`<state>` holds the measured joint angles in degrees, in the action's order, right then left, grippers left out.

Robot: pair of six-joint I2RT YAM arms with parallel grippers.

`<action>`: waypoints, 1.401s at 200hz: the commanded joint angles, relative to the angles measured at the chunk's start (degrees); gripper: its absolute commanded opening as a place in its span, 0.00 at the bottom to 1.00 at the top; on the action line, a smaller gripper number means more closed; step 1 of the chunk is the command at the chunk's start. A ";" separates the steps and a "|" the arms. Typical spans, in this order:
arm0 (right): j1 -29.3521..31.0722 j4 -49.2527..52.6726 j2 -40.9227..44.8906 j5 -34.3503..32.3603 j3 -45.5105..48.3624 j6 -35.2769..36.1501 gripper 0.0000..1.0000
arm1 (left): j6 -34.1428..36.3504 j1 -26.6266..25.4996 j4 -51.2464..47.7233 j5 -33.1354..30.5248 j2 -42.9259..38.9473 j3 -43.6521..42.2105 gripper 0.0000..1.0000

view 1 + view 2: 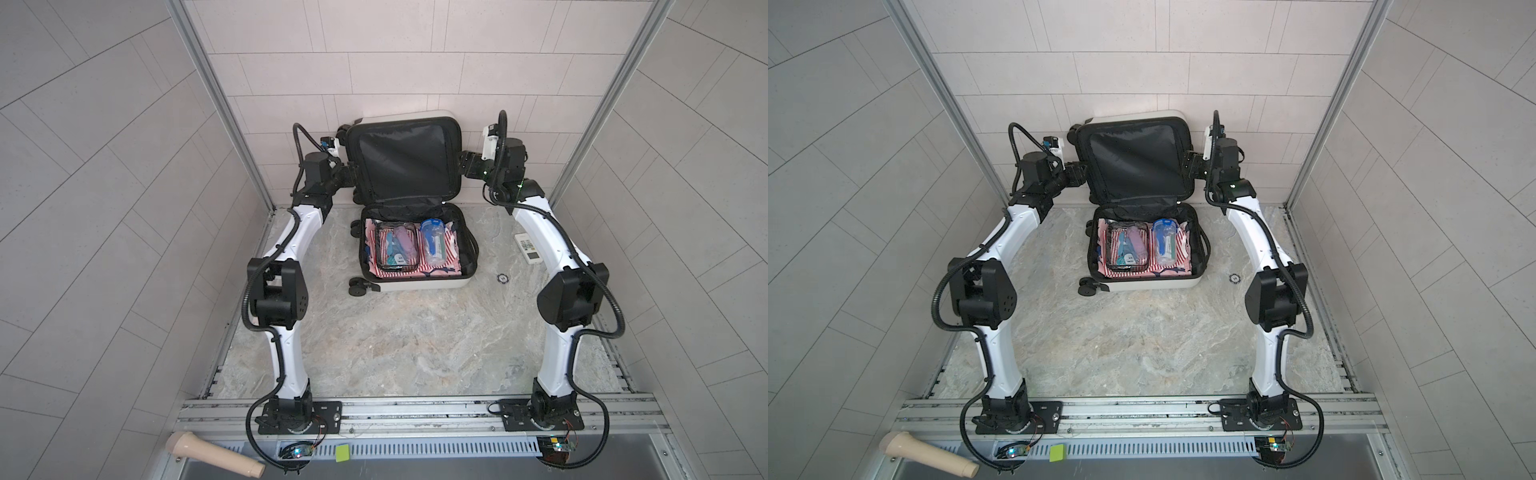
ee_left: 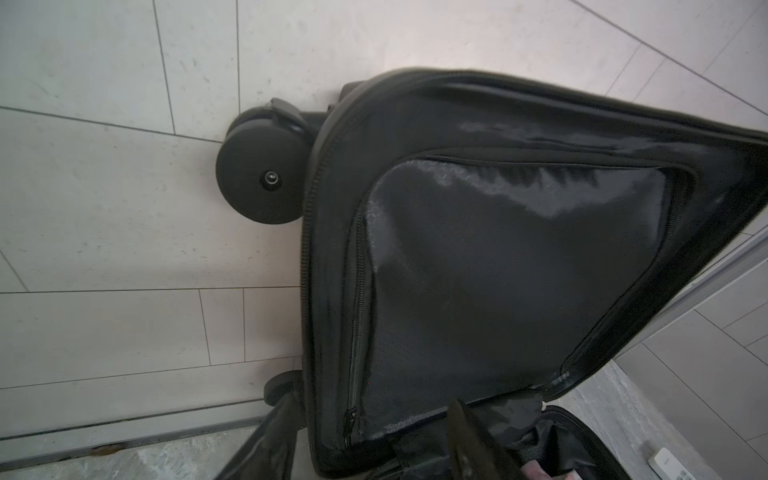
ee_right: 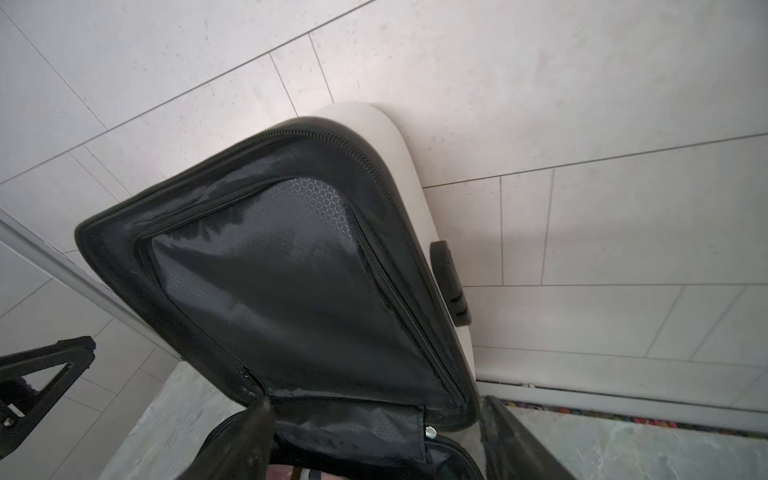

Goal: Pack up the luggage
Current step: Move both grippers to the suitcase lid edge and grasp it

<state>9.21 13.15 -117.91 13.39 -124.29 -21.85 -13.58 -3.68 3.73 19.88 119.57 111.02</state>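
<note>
luggage (image 1: 415,286) is open at the back of the surface (image 1: 395,345), centred between your two arms. the shell half lies flat with its wheels on the left. the lid (image 1: 401,162) stands near upright, white back against the rear wall (image 1: 395,75), black lining facing forward.

in the flat half you have a red-and-white striped cloth (image 1: 440,271) underneath. a clear black-edged pouch (image 1: 392,249) lies on it at left, and a clear bottle with a blue cap (image 1: 434,245) just beside that at right.

your left tool (image 1: 353,178) is at the lid's left edge, about mid-height in both top views. its wrist view gives you one blurred finger (image 2: 467,436) low over the lining and another by the lid's side wall, plus a lid wheel (image 2: 257,178) against the wall. i cannot tell whether it's released or clamped on the edge.

your right tool (image 1: 464,164) is at the lid's right edge, opposite the left one. in the wrist view its fingers (image 3: 257,440) are spread wide, one on the lining side and one on the shell side of the lid's side wall. it looks released, not pinching, though contact is hard to read there.

on the surface to the right are a white remote (image 1: 528,248) and a small black disc (image 1: 503,276), both apart from the luggage.
</note>
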 commanded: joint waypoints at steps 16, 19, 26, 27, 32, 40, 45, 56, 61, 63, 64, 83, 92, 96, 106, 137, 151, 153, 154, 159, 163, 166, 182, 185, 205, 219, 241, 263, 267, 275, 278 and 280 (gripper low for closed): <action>-0.28 1.28 -7.64 -0.96 -10.98 2.59 0.67 | -3.42 1.98 5.38 5.29 5.23 6.38 0.52; -0.32 1.27 -8.46 -0.88 -11.91 2.60 0.65 | -3.72 2.09 5.72 5.57 5.75 6.78 0.52; -0.29 1.29 -10.09 -0.70 -14.09 2.73 0.63 | -4.45 2.28 6.73 6.25 6.69 7.72 0.51; -0.31 1.28 -10.39 -0.67 -14.38 2.75 0.63 | -4.57 2.28 6.91 6.37 6.84 7.85 0.51; -0.33 1.27 -11.87 -0.66 -16.11 2.77 0.61 | -5.22 2.44 7.73 6.97 7.58 8.58 0.50; -0.34 1.00 -13.38 -0.67 -18.03 2.77 0.60 | -5.99 2.62 8.44 7.59 8.70 9.91 0.49; -0.40 0.60 -14.36 -0.65 -18.90 2.77 0.60 | -6.30 2.80 8.75 7.82 9.42 10.79 0.49; -0.62 -1.25 -15.72 -0.24 -19.91 2.49 0.60 | -6.67 2.75 9.43 8.49 10.87 12.55 0.48; -0.72 -2.35 -16.12 -0.22 -19.94 2.25 0.59 | -6.86 2.74 9.85 8.78 11.50 13.43 0.48; -0.70 -2.71 -16.30 -0.27 -19.94 2.12 0.60 | -6.97 2.79 10.06 9.00 11.68 13.69 0.48; -0.74 -2.92 -16.39 -0.28 -19.94 2.09 0.60 | -7.02 2.75 10.15 9.10 11.84 13.83 0.48; -0.82 -7.07 -17.65 -0.40 -19.94 1.77 0.60 | -8.12 2.77 11.66 10.75 13.99 16.74 0.46; -0.81 -8.65 -18.46 -0.29 -20.21 1.71 0.59 | -8.54 2.72 12.14 11.09 14.79 17.66 0.46; -0.78 -8.95 -18.83 -0.30 -20.65 1.72 0.59 | -8.77 2.71 12.45 11.12 15.10 18.06 0.45; -0.83 -9.60 -19.94 -0.30 -21.90 1.54 0.58 | -9.17 2.71 13.30 11.13 15.51 18.52 0.44; -0.82 -12.28 -23.41 1.09 -26.38 0.21 0.48 | -10.64 2.18 15.76 9.70 15.98 18.99 0.42; -0.82 -13.44 -24.52 1.13 -27.72 -0.64 0.45 | -11.26 1.80 15.48 9.65 17.01 20.98 0.39; -0.81 -13.66 -24.62 1.12 -27.82 -0.69 0.44 | -11.28 1.72 15.34 9.65 17.19 21.34 0.39; -0.84 -13.84 -24.68 1.12 -27.83 -0.72 0.44 | -11.33 1.73 15.25 9.61 17.28 21.52 0.38; -0.86 -14.50 -24.81 1.24 -27.93 -1.01 0.43 | -11.45 1.52 14.94 9.61 17.80 22.42 0.37; -0.85 -14.99 -24.95 1.31 -27.97 -1.22 0.43 | -11.51 1.34 14.73 9.51 18.24 23.16 0.37; -0.81 -15.47 -25.04 1.44 -27.99 -1.45 0.43 | -11.47 1.20 14.44 9.44 18.51 23.75 0.37; -0.80 -17.28 -25.44 2.00 -27.95 -2.43 0.39 | -11.55 0.66 13.17 9.25 20.08 26.58 0.34; -0.78 -17.56 -25.45 2.15 -27.97 -2.58 0.39 | -11.63 0.60 13.09 9.26 20.30 26.99 0.33; -0.73 -18.51 -25.54 2.86 -28.18 -3.19 0.35 | -11.94 0.03 12.71 8.78 21.27 28.52 0.30; -0.69 -18.53 -25.53 3.20 -28.50 -3.16 0.30 | -11.98 -0.12 12.54 8.21 21.31 28.63 0.27; -0.70 -18.18 -25.54 4.03 -29.07 -3.50 0.22 | -12.13 -0.23 12.35 7.89 20.89 28.66 0.19; -0.72 -17.60 -25.11 4.95 -29.25 -3.80 0.13 | -12.39 -0.37 12.01 8.89 19.90 28.56 0.08; -0.69 -17.54 -25.02 5.10 -29.24 -3.89 0.11 | -12.36 -0.49 12.01 9.15 19.63 28.48 0.06; -0.70 -17.40 -24.83 5.41 -29.24 -4.07 0.08 | -12.30 -0.68 11.92 9.59 18.98 28.22 0.02; -0.72 -17.24 -24.71 5.51 -29.25 -4.11 0.07 | -12.31 -0.71 11.92 9.71 18.72 28.06 0.00; -0.72 -17.20 -24.62 5.60 -29.26 -4.16 0.06 | -12.27 -0.71 11.90 9.80 18.58 27.96 0.00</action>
<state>7.62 -1.91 -143.04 15.25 -151.44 -23.81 -23.55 -2.07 14.28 25.36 140.16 137.36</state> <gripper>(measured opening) 0.130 0.113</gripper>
